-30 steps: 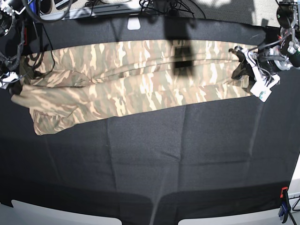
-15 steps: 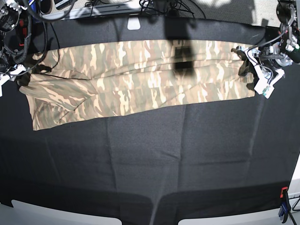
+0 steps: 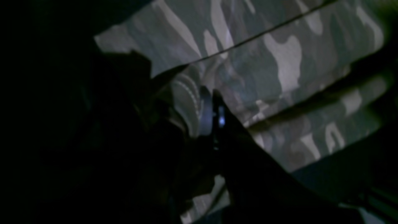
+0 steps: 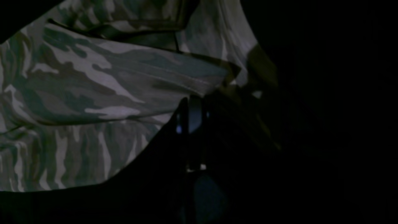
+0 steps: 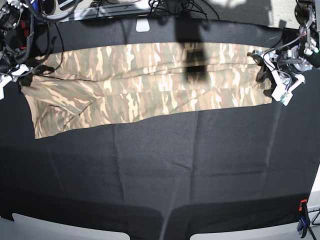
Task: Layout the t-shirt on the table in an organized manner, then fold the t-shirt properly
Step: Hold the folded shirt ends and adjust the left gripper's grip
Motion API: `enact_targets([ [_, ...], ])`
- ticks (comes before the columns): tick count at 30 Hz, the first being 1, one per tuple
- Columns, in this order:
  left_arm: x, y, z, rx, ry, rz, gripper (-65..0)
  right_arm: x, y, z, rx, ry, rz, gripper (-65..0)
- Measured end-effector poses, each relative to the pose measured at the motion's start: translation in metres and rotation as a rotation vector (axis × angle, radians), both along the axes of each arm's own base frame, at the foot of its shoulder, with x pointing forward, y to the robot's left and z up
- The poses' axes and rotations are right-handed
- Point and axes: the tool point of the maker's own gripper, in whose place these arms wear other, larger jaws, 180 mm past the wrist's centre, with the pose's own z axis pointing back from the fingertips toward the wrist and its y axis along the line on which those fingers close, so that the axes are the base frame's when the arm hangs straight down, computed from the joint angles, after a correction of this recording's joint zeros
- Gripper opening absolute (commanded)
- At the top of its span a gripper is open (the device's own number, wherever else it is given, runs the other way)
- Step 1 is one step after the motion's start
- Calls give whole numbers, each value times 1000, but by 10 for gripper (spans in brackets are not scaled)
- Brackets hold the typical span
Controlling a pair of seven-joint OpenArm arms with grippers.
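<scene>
I hold the t-shirt [image 5: 145, 82] stretched across the upper frame, left gripper [image 5: 264, 69] and right gripper [image 5: 22, 80] both pinching its ends; I should keep even tension while lowering it flat.

No legible txt, labels, brands or nos. anywhere; wrist views too dark to read.

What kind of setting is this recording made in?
Most likely a robotics lab bench, not a home. The table is draped in black cloth held by a clamp, loose cables crowd the far edge, and two robot arms stretch a camouflage t-shirt between them.
</scene>
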Motion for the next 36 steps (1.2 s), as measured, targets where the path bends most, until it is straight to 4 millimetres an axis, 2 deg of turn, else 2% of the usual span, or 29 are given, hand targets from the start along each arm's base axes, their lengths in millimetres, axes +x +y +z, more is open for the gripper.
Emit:
enact_targets([
  [3, 2, -1, 2, -6, -17, 1, -650, 1, 1, 1, 4, -5, 1, -650],
  [4, 3, -1, 2, -10, -18, 2, -632, 1, 1, 1, 4, -6, 1, -650],
  [6, 2, -1, 2, -13, -16, 3, -549, 0, 0, 0, 2, -1, 1, -650],
  [9, -1, 0, -1, -2, 10, 4, -438, -3, 0, -1, -1, 6, -1, -452],
  [11, -4, 2, -3, 6, 28, 4, -396, -4, -1, -2, -2, 10, 0, -376],
  [12, -4, 2, -3, 8, 29, 3, -387, -3, 1, 0, 12, -3, 4, -363],
  [17, -2, 7, -4, 15, 33, 44, -387, 20, 23, 33, 168, -193, 60, -364],
  [24, 0, 30, -7, 97, 41, 152, -387, 54, 50, 120, 414, -546, 178, -364],
  [31, -2, 28, -8, 76, 59, 164, -366, 69, 50, 133, 394, -584, 194, -364],
  [34, 1, 30, -7, 58, 59, 202, -366, 70, 49, 133, 390, -583, 193, -364],
  [36, 10, 33, 1, 22, 44, 248, -366, 69, 46, 126, 357, -552, 182, -364],
])
